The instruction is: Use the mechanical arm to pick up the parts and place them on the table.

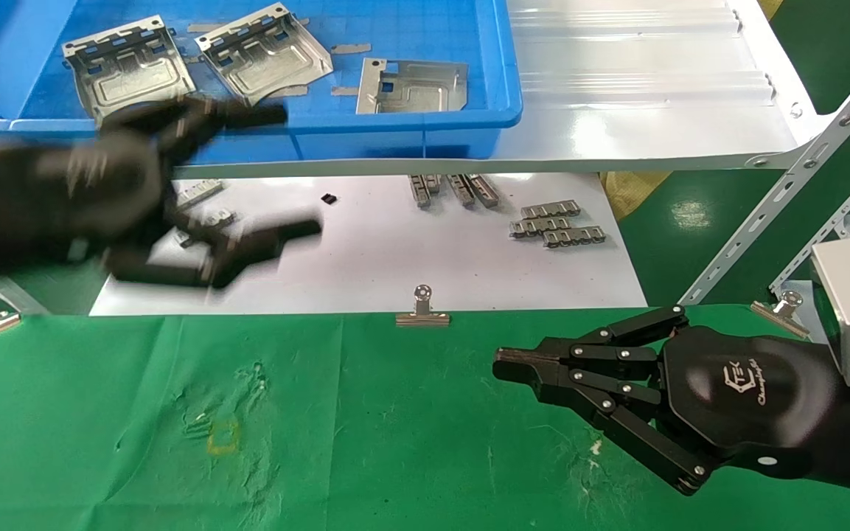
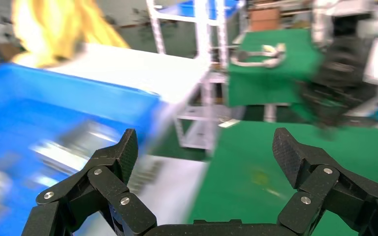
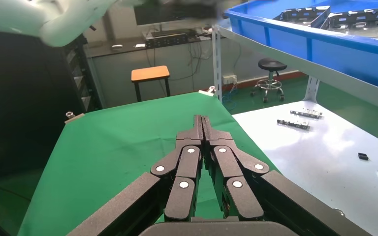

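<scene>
overhead, the left hand (image 1: 196, 184) is a black motion-blurred shape in front of the blue bin (image 1: 395, 133), over the near edge of the white sheet (image 1: 395, 251). its fingers (image 1: 248, 114) are spread wide, one reaching toward the bin wall and one lower, with nothing between them. three parts lie flat in the bin: one at the left (image 1: 128, 66), one beside it (image 1: 262, 51) and one farther right (image 1: 411, 86), each thin silvery stamped plate with embossed channels and slots. small ridged grey strips (image 1: 557, 223) lie on the white sheet. the bin stands on a glossy white shelf (image 1: 653, 88). the bench (image 1: 321, 420) is covered in wrinkled green cloth with a faint yellow square mark, and a silver clip (image 1: 422, 308) grips its far edge. the right hand (image 1: 520, 366) is held well up over the bench at the right, glossy shell with a white logo, its riveted fingers drawn together to a point.

from the left wrist, the left hand (image 2: 204, 152) shows two textured black fingers (image 2: 123, 152) standing well apart, empty. behind them are the blurred bin (image 2: 54, 108), a smeared silvery part (image 2: 78, 142) in it, and green bench (image 2: 285, 167).

from the right wrist, the right hand (image 3: 203, 123) has its fingers (image 3: 189, 162) closed tip to tip over the green bench (image 3: 118, 142), holding nothing. the white sheet (image 3: 325, 157) lies alongside, the bin (image 3: 325, 34) above it with parts (image 3: 354, 19) inside.
</scene>
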Robot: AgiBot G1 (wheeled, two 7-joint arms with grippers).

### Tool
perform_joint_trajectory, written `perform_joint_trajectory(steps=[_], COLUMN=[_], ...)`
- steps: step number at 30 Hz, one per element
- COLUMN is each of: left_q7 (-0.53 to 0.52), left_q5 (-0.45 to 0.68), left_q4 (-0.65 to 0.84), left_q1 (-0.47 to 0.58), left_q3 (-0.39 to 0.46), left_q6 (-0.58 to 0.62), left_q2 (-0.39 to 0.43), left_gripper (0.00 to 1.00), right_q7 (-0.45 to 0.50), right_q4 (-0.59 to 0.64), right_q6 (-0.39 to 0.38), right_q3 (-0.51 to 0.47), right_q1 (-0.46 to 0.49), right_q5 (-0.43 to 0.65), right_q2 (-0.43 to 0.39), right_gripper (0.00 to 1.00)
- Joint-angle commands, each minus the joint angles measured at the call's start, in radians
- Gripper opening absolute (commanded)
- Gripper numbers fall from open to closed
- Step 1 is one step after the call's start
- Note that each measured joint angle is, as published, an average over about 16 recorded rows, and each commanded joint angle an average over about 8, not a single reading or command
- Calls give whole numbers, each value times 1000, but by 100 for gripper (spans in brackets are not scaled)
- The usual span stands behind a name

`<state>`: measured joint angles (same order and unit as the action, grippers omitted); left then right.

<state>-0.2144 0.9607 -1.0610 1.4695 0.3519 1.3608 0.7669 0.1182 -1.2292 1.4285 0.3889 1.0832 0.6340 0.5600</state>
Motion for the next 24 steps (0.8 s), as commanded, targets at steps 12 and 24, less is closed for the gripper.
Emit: perform_joint_trajectory(steps=[12, 24], left_q7=[63, 102], left_q5=[386, 522], left_q4=[676, 939], left_q1=[491, 613], left_q3=[174, 249], left_q6=[-302, -413], left_q2=[336, 420], left_gripper=[81, 0], right_q7=[0, 0], right_q4=[0, 0], right_q6=[0, 0], right_q3=[0, 0], right_q1=[0, 0], right_q5=[0, 0], right_q2=[0, 0], right_gripper=[3, 100])
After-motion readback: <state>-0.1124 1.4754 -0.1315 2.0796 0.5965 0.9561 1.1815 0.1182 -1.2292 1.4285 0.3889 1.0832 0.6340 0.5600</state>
